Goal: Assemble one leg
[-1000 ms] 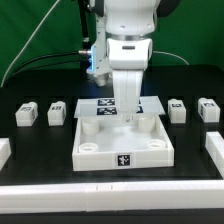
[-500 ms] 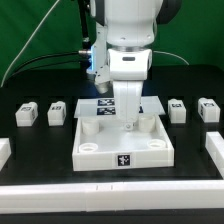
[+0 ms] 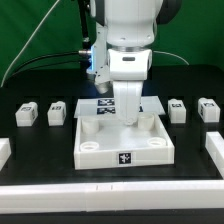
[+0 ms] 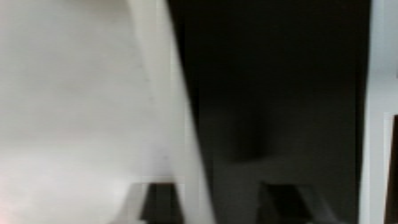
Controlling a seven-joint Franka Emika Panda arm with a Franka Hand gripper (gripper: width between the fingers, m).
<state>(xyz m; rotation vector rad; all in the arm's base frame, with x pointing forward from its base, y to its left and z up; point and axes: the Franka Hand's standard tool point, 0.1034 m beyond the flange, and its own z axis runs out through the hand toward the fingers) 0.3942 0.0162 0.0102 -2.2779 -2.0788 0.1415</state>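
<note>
While the arm hangs over the middle of the scene, all four small white legs sit on the black bench (image 3: 40,138), each showing a black-and-white tag. Two sit side by side on the exterior view's left: the outer left leg (image 3: 26,114) and the inner left leg (image 3: 57,112). Two more sit on the exterior view's right: the inner right leg (image 3: 177,110) and the outer right leg (image 3: 208,109). All four are well apart from the pincer (image 3: 130,119).

Between the two pairs lies the large square white panel (image 3: 147,157), with a raised rim, round corner sockets and a tag on its front wall. The pincer points straight down at the middle of the panel's far rim. It is partly open; I cannot tell whether it is opening, closing or still.

Behind the panel the marker board (image 3: 98,104) lies flat, partly hidden by the arm. A white bar (image 3: 4,152) lies at one side of the bench, another bar (image 3: 215,148) at the other, and a long white rail (image 3: 110,188) along the front. The wrist view shows the panel's blurred white rim between the pincer's fingers.
</note>
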